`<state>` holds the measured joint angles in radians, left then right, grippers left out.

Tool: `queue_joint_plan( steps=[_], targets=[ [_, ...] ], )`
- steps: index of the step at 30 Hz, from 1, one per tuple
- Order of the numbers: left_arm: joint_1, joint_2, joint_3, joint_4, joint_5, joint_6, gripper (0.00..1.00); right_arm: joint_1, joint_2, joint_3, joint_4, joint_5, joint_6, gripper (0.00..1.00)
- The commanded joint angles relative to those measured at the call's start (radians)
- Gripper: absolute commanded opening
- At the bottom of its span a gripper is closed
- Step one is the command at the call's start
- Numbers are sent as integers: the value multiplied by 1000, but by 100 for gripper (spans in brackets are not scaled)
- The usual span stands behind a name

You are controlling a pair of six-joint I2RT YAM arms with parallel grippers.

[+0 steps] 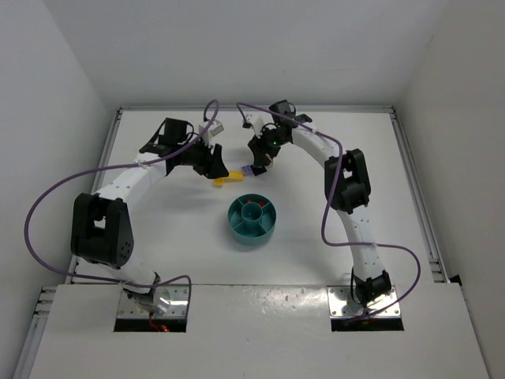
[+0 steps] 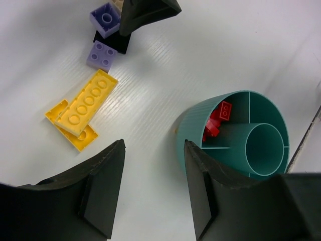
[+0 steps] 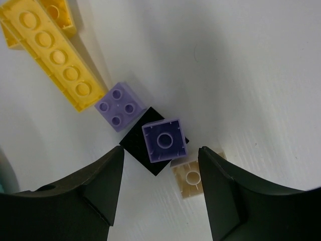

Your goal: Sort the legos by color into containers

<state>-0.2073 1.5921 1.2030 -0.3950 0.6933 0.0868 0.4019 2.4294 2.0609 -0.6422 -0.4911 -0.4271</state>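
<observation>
The teal dish (image 1: 252,219) stands mid-table; in the left wrist view (image 2: 235,135) one outer section holds red bricks (image 2: 218,118). Beyond it lie the loose bricks: two yellow plates (image 1: 226,180), one stacked askew on the other (image 2: 88,103), a purple brick studs-up (image 3: 119,106), a purple brick upside down (image 3: 164,140) on a black plate (image 3: 136,143), and a beige brick upside down (image 3: 190,176). My left gripper (image 2: 154,150) is open and empty over bare table between the yellow plates and the dish. My right gripper (image 3: 160,155) is open and empty, just above the purple, black and beige bricks.
The two grippers (image 1: 217,166) (image 1: 259,162) hang close together over the brick cluster; a right finger (image 2: 145,12) shows in the left wrist view. White walls enclose the table on three sides. Purple cables loop above both arms.
</observation>
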Motion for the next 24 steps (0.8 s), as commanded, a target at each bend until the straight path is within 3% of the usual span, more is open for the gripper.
queue_joint_plan(
  steps=[1, 14, 21, 24],
  targets=[
    [14, -58, -5, 31, 3, -16, 56, 6, 7, 38, -2, -23, -62, 61],
    [23, -58, -23, 31, -15, -16, 56, 6, -4, -71, 102, 6, -90, 55],
    [23, -58, -23, 31, -26, -16, 56, 15, -45, -153, 183, 6, -90, 38],
    [23, -58, -33, 31, -26, -16, 56, 25, -88, -197, 208, -3, -90, 25]
  ],
)
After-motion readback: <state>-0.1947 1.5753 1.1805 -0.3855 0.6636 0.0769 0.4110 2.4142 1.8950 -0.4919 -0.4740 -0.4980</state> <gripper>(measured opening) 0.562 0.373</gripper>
